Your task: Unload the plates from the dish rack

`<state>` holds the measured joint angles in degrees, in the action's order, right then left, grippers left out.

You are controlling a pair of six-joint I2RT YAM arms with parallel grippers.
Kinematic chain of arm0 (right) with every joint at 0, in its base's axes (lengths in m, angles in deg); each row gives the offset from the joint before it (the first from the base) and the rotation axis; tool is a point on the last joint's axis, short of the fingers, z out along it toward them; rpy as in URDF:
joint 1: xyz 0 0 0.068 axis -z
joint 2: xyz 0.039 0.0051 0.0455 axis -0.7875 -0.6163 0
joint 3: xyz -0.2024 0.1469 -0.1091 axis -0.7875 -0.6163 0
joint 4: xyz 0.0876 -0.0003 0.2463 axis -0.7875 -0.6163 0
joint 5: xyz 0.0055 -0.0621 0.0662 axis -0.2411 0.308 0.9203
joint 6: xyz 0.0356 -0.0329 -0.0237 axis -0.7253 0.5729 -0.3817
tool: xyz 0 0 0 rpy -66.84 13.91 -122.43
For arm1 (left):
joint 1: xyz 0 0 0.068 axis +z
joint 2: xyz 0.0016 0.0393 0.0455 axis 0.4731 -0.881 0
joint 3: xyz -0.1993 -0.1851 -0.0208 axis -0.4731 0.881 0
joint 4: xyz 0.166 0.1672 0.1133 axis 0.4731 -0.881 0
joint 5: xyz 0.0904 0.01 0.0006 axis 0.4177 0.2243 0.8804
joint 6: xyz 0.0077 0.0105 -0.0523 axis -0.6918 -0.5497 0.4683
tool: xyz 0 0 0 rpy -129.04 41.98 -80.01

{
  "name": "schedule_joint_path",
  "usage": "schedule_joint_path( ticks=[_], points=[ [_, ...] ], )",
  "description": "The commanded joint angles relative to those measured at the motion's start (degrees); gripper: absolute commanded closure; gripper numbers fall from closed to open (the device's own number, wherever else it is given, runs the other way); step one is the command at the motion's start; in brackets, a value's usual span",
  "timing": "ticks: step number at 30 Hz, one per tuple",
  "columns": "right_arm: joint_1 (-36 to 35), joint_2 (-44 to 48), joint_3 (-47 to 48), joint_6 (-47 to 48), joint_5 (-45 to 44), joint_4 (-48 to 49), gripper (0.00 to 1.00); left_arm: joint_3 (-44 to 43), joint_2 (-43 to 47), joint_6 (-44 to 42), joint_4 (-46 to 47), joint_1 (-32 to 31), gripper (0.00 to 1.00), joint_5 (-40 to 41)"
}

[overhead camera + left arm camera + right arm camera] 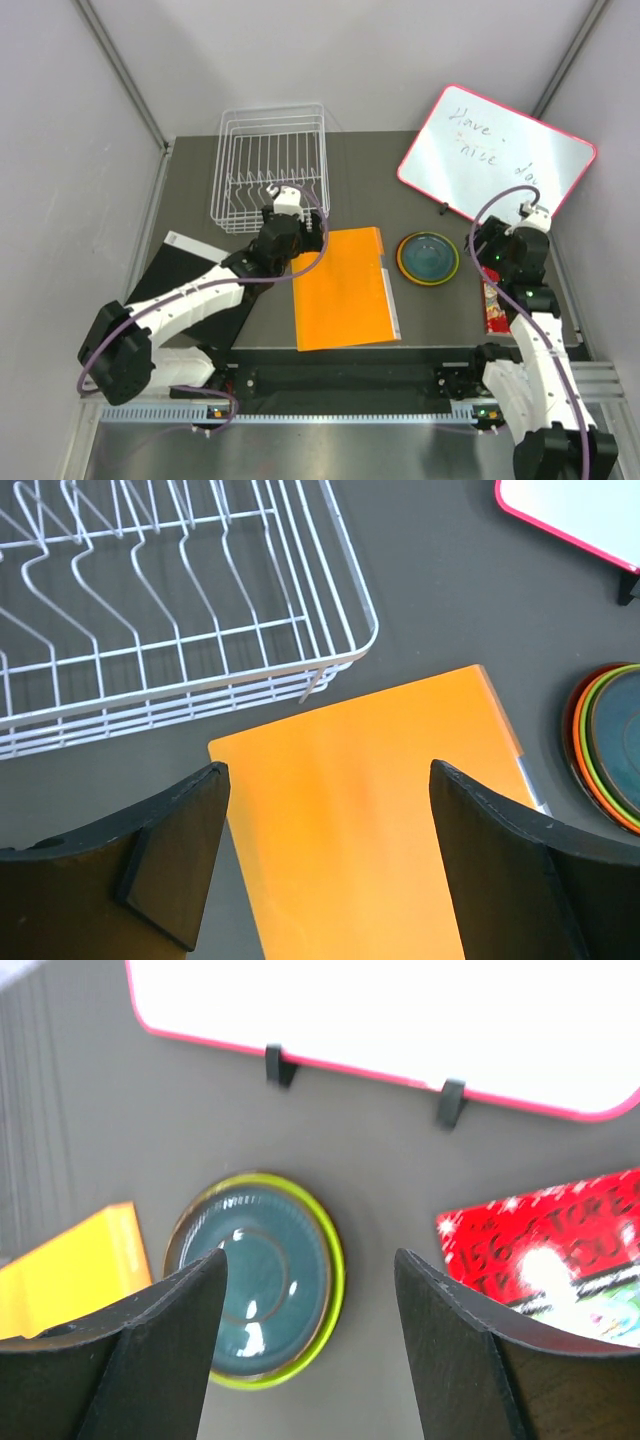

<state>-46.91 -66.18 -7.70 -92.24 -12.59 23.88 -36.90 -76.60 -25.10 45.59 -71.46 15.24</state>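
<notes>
Right tool spread, above stacked plates on bench | left tool spread over folder, rack just beyond

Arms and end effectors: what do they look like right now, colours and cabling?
The left arm and right arm have white shells with black joints and bases, each trailing a looped purple cable. The left end effector and right end effector each have two broad, black, wedge-shaped fingers.
</notes>
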Motion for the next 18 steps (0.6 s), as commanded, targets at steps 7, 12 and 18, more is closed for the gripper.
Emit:
schedule_joint_path(
  ticks=[7,12,18],
  points=[
    [-0.2,10.6,-10.7,6.5,-9.9,11.1,0.3,7.1,10.9,0.3,-0.8,0.0,0.15,2.3],
    [-0.3,16.9,-14.7,6.5,-12.8,15.6,0.16,8.7,13.9,-1.1,0.3,0.0,0.15,3.3],
    [-0.3,18.1,-15.2,6.2,-13.3,15.9,0.05,6.1,13.6,-0.3,-2.5,0.0,0.16,4.6]
  ],
)
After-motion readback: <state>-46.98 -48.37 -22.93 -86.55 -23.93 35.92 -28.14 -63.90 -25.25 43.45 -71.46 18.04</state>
